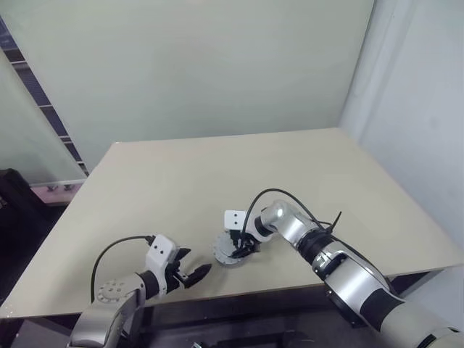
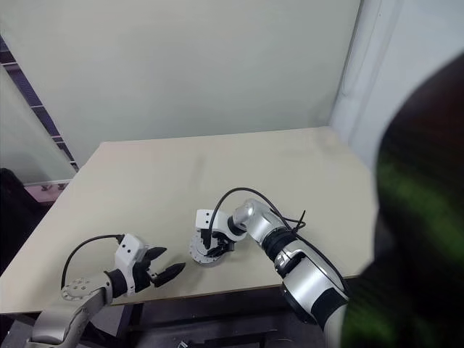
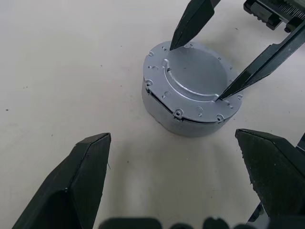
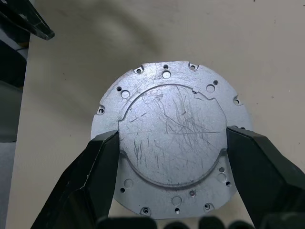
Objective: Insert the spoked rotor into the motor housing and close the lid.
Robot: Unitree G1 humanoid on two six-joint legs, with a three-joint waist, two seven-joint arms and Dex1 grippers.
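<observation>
A broad, pale beige desk (image 1: 217, 181) carries everything. Near its front edge, about midway across, sits the round grey metal motor housing (image 3: 164, 117), capped by the flat, scratched light-grey lid (image 4: 171, 138) with small holes around its rim. The right gripper (image 1: 243, 245) reaches down over it, jaws spread with their black tips resting on opposite sides of the lid. The left gripper (image 1: 196, 275) hovers nearby to the left, jaws wide apart and empty.

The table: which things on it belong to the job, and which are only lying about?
Job:
- lid, lying on top of the housing
- right gripper, fingertips on opposite edges of the lid's raised centre
- left gripper, open, apart from the housing

Lying about:
- nothing else is on the table
</observation>
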